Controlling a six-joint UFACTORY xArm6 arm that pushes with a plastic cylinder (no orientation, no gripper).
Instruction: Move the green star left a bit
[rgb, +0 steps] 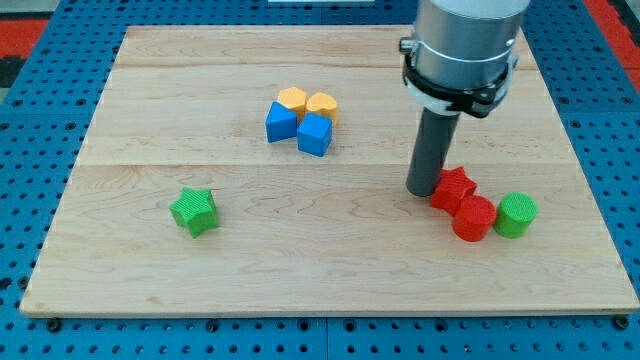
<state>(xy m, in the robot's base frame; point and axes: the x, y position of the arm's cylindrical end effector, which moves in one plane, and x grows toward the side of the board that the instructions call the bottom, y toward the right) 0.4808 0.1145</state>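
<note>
The green star (194, 211) lies on the wooden board (330, 260) at the view's lower left, alone. My tip (421, 190) rests on the board at the view's right, far right of the green star. It stands just left of a red star (453, 187), touching it or nearly so.
A red cylinder (474, 218) and a green cylinder (516, 215) sit right of the red star. Near the top middle is a tight cluster: two orange blocks (292, 99) (322, 104) above a blue block (281, 122) and a blue cube (314, 134).
</note>
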